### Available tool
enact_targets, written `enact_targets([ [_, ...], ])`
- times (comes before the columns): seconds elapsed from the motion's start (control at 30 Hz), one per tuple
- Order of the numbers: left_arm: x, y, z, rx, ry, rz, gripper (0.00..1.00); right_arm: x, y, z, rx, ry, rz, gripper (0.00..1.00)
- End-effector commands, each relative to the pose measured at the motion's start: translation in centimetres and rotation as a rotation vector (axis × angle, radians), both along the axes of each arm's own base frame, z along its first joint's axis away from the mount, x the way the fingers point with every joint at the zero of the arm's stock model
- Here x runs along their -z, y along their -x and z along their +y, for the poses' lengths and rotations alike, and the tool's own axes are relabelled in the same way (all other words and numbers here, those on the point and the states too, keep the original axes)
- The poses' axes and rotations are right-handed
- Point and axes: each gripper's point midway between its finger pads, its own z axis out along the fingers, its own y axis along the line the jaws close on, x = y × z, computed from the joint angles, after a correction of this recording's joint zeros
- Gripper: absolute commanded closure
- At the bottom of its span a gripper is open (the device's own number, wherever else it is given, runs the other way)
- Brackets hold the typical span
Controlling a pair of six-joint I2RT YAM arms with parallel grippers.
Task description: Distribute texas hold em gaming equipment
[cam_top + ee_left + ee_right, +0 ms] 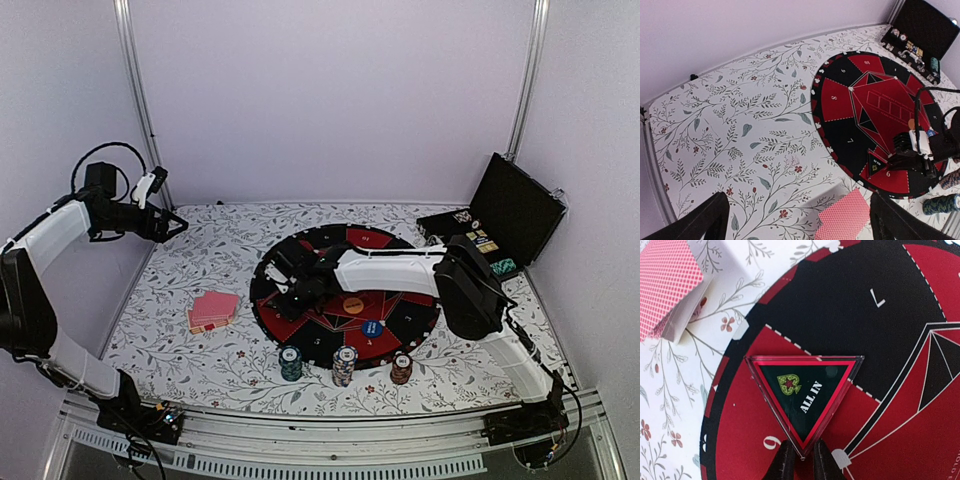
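My right gripper (291, 287) (802, 458) is slightly open and opening at the lower corner of a clear triangular "ALL IN" marker (805, 392), which lies flat on the round mat's red sector 6 (740, 405); the marker also shows in the left wrist view (875, 168). A pile of pink-red-backed playing cards (213, 310) (845, 220) (665, 285) lies left of the mat. Three chip stacks stand at the front: green (291, 362), white-edged (344, 365), dark red (401, 369). An orange disc (353, 305) and a blue disc (372, 327) lie on the mat. My left gripper (176, 225) (797, 227) is open and empty, high over the table's left.
The round red-and-black mat (400, 315) fills the table's middle. The open black case (515, 210) with more chips stands at the back right. The floral cloth (210, 255) covers the table. White walls and metal posts enclose the back and sides.
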Motion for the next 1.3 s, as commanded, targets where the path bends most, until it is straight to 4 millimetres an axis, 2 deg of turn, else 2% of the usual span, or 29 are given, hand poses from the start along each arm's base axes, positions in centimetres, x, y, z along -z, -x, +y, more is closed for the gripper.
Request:
enact_targets([
  [0.0, -1.4, 0.3, -0.4, 0.019, -0.009, -0.036, 0.00, 0.7, -2.0, 1.1, 0.029, -0.064, -0.002, 0.85],
  [0.2, -1.3, 0.2, -0.5, 0.026, -0.003, -0.033, 0.00, 0.3, -3.8, 1.4, 0.059, -0.104, 0.000, 0.83],
  [0.23, -1.4, 0.2, -0.6, 0.027, -0.003, -0.034, 0.00, 0.0, -3.9, 1.2, 0.065, -0.106, 0.000, 0.79],
  [0.27, -1.4, 0.2, -0.6, 0.027, -0.003, -0.034, 0.00, -0.7, -4.0, 1.1, 0.068, -0.114, -0.004, 0.70],
  [0.37, -1.3, 0.1, -0.6, 0.028, -0.002, -0.029, 0.00, -1.4, -4.2, -0.5, 0.095, -0.097, -0.010, 0.63],
  [0.43, -1.4, 0.1, -0.6, 0.031, -0.004, -0.026, 0.00, -3.2, -4.3, -1.8, 0.115, -0.109, -0.017, 0.54],
  [0.47, -1.3, 0.2, -0.6, 0.036, -0.004, -0.020, 0.00, -3.2, -4.2, -2.7, 0.129, -0.105, -0.011, 0.50],
  [0.5, -1.3, 0.3, -0.7, 0.042, -0.007, -0.016, 0.00, -4.5, -4.1, -3.4, 0.137, -0.123, -0.017, 0.45],
  [0.57, -1.2, 0.4, -0.7, 0.049, -0.013, -0.009, 0.00, -5.8, -4.0, -4.8, 0.161, -0.139, -0.013, 0.34],
  [0.63, -1.1, 0.4, -0.6, 0.049, -0.019, -0.005, 0.00, -7.3, -3.7, -5.9, 0.179, -0.149, -0.024, 0.31],
  [0.73, -1.2, 0.5, -0.7, 0.054, -0.019, -0.004, 0.00, -7.9, -3.0, -7.6, 0.202, -0.129, -0.025, 0.26],
  [1.07, -1.8, 0.6, -1.2, 0.075, -0.007, -0.004, 0.00, -4.2, -0.1, -14.2, 0.323, 0.036, 0.030, 0.15],
  [1.27, -2.0, 0.6, -1.8, 0.090, -0.004, -0.003, 0.00, -3.1, 1.1, -16.0, 0.350, 0.070, 0.053, 0.15],
])
